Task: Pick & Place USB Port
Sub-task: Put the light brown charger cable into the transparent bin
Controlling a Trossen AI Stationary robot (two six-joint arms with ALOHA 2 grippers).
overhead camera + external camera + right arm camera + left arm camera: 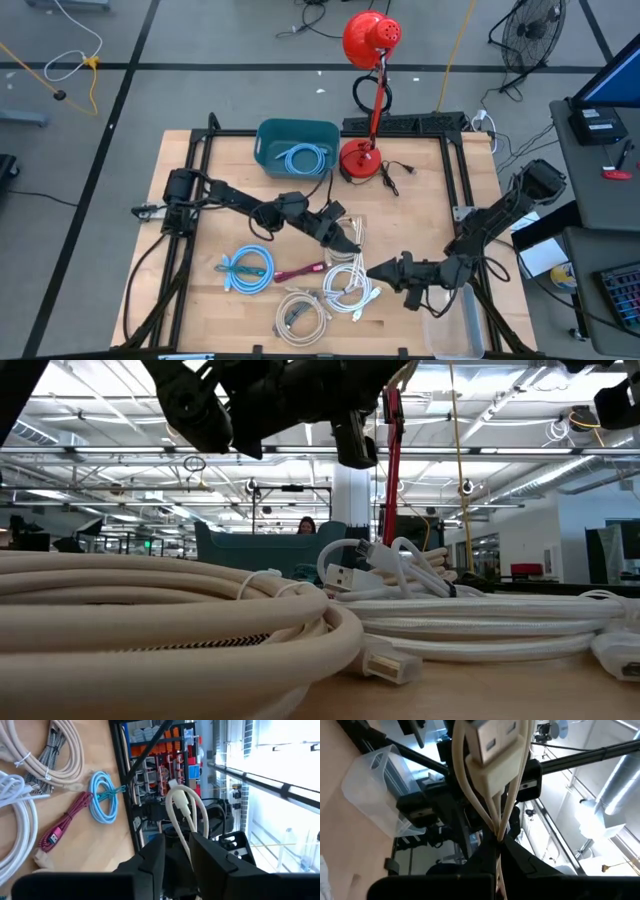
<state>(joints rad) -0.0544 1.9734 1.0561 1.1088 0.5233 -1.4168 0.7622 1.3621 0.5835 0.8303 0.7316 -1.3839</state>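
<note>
A cream USB cable (492, 755), looped, with a flat plug end, hangs above the table's middle in my shut left gripper (352, 245). My right gripper (372, 270) points level at it from the right. Its fingers stand part open; whether they touch the cable, I cannot tell. Lying on the table are a blue coil (250, 270), a magenta cable (300, 271), white coils (350, 288) and a beige coil (302, 312). A teal bin (268, 135) at the far side holds another blue cable. My left gripper pinches several strands of the cream cable (496, 827) between its two fingers, a little behind the plug end. The fingers come nearly level from the table's left. The loop and plug stand out beyond the fingertips, lifted clear of the table.
A red desk lamp (362, 150) stands right of the bin. A clear plastic container (455, 325) sits at the near right corner. A black frame (460, 190) runs round the tabletop. A person (306, 525) shows far behind the table.
</note>
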